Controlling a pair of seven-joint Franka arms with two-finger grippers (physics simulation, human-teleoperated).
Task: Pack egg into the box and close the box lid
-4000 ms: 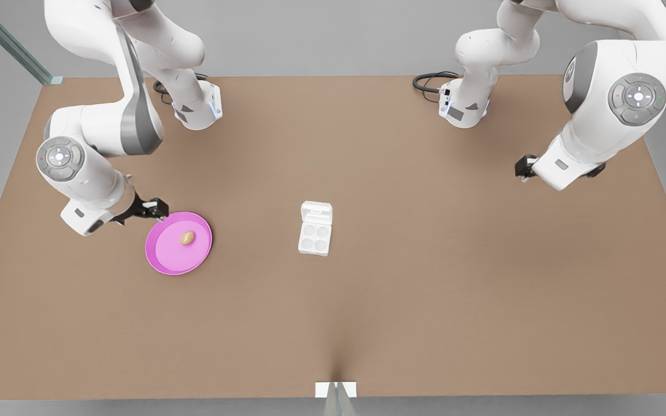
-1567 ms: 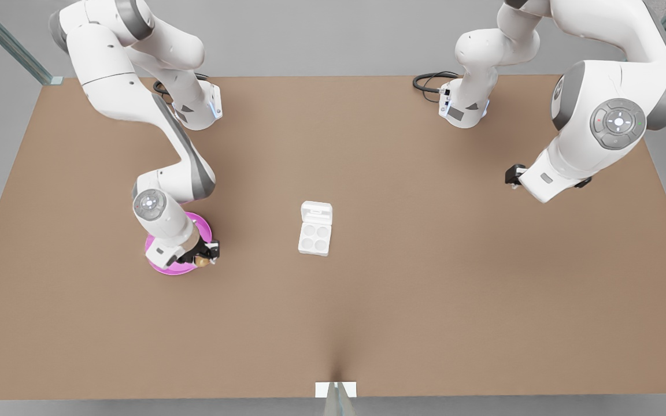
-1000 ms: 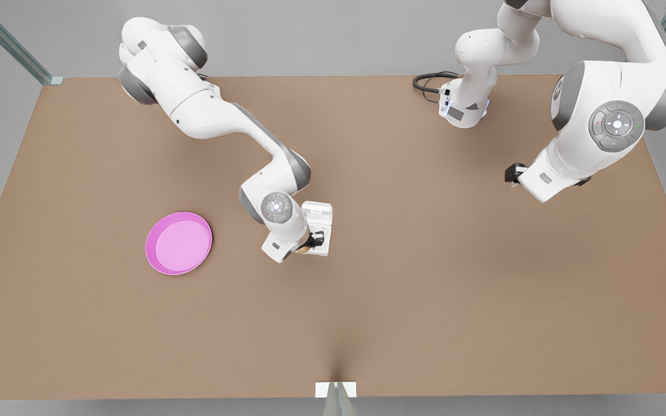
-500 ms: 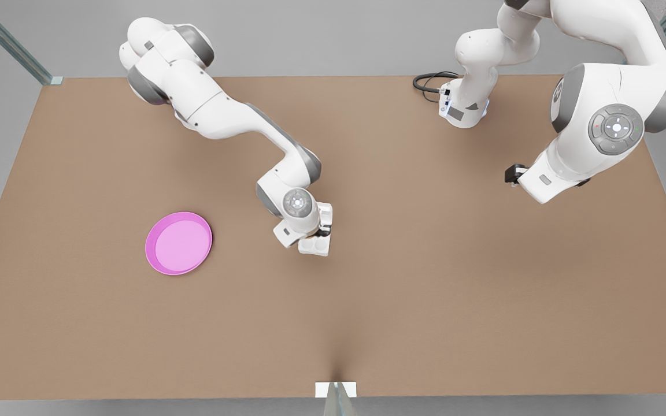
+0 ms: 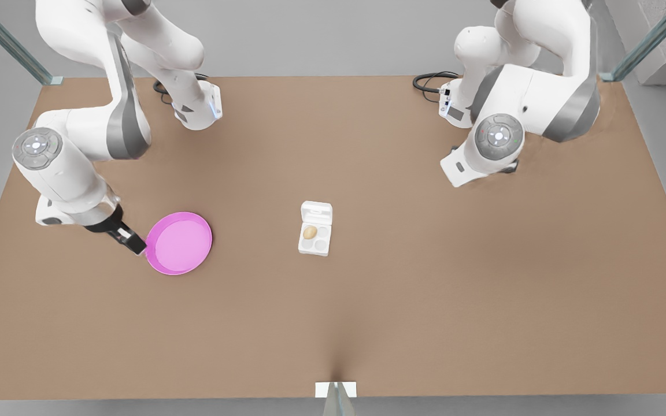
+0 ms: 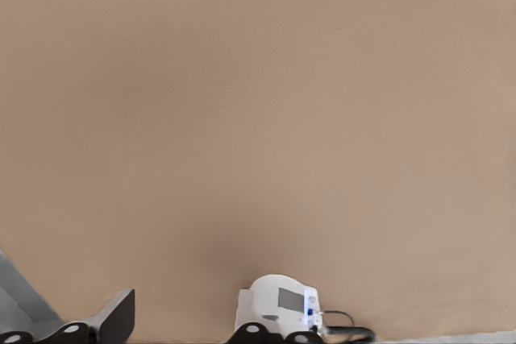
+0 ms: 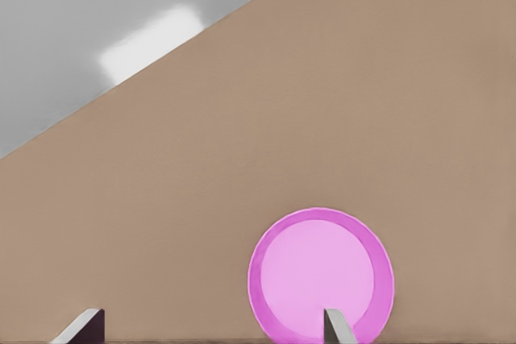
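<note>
The tan egg [image 5: 310, 231] lies in a back cup of the white box [image 5: 321, 246], on the side toward the front view's left. The box lid [image 5: 316, 212] is flapped open flat behind the cups. My right gripper [image 5: 132, 242] hangs open at the pink plate's edge on the front view's left, far from the box; its fingertips [image 7: 337, 328] stand wide apart with nothing between them. My left gripper [image 5: 503, 168] is tucked under its arm's wrist at the back of the front view's right, well away from the box.
The empty pink plate [image 5: 178, 242] [image 7: 320, 275] lies on the brown table [image 5: 425, 289], left of the box. Both arm bases [image 5: 197, 110] [image 5: 460, 110] stand at the table's far edge, each with a black cable [image 5: 431, 81]. A base [image 6: 278, 305] appears in the left wrist view.
The right gripper carried the egg from the plate, let it go in the box's cup and drew back beside the pink plate. The left arm swung inward toward the table's middle.
</note>
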